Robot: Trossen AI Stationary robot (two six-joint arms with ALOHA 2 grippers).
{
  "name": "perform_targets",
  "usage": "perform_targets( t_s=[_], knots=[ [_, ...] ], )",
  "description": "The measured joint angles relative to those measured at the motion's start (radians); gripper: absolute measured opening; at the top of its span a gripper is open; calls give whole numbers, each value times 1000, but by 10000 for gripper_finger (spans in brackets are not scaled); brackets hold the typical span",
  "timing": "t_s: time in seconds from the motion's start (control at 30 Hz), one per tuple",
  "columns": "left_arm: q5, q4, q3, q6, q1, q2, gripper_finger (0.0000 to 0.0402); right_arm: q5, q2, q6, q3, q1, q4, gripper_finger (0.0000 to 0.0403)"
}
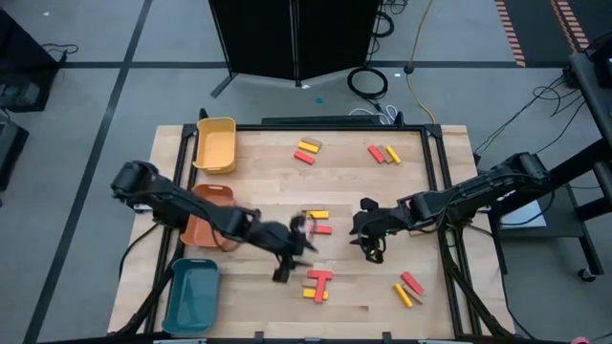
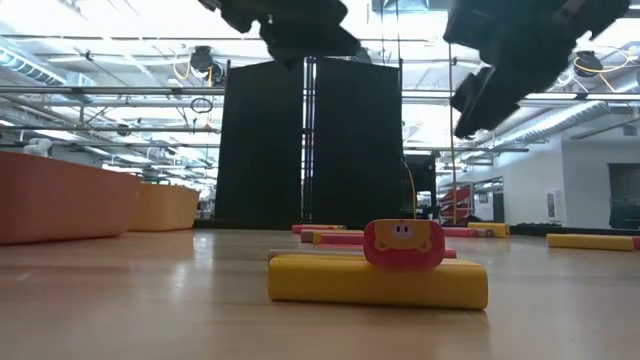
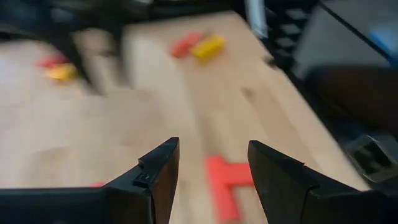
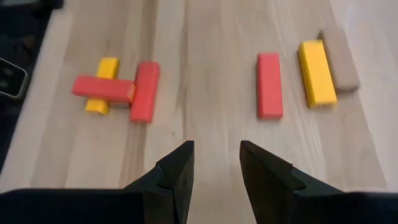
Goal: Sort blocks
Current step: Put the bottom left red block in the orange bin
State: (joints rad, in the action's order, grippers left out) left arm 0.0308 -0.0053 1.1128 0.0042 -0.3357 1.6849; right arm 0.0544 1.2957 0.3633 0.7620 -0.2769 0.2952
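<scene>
Though scattered in loose clusters over the wooden table (image 1: 258, 172), blocks (image 1: 307, 151) all lying flat and apart from the trays.

Left edge, far to near: yellow tray (image 1: 216, 145), orange tray (image 1: 204, 218), teal tray (image 1: 191, 294).

Left of centre: left gripper (image 1: 292, 250) above the boards, jaws parted moderately and holding nothing, pointed towards the near-centre cluster (image 1: 318, 284), a red bar crossed over other red and yellow bars.

Centre: yellow, red and tan group between the two grippers. Far centre: yellow, red and tan group.

Right of centre: right gripper (image 4: 214, 168) hovering just beside that central group, jaws narrowly parted and empty. From its wrist camera: crossed red-and-yellow stack (image 4: 115, 90), a lone red bar (image 4: 269, 84), then a yellow bar (image 4: 316, 72) touching a tan bar (image 4: 339, 60).

Far right: red and yellow group (image 1: 384, 153). Near right: red, tan and yellow group (image 1: 408, 289).

Handling, as a judgement: small painted or plain wooden bars, so probably light, stiff and unbreakable, with smooth faces likely to slide or pivot on the boards if nudged off-centre. Best gripped across the narrow width at mid-length, fingers straddling the long sides. Topmost piece first where bars overlap. Touching neighbours perhaps needing separation before a clean pinch.
</scene>
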Motion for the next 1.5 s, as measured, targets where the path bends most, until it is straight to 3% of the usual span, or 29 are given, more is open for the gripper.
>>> perform_targets(
  t_s=[0.2,0.43,0.67,0.97,1.5],
  knots=[
    [46,-302,251,223,-57,166,190,2,-1,13,0,0,-8,123],
    [109,-548,555,372,-50,381,190,3,-1,75,0,-12,-4,123],
    [126,-782,750,605,-49,533,190,1,-1,102,0,-13,44,123],
    [98,-817,844,809,-49,630,190,1,-1,135,0,-13,63,123],
    [88,-881,845,900,-51,647,190,1,-1,153,0,-12,62,123]
  ],
)
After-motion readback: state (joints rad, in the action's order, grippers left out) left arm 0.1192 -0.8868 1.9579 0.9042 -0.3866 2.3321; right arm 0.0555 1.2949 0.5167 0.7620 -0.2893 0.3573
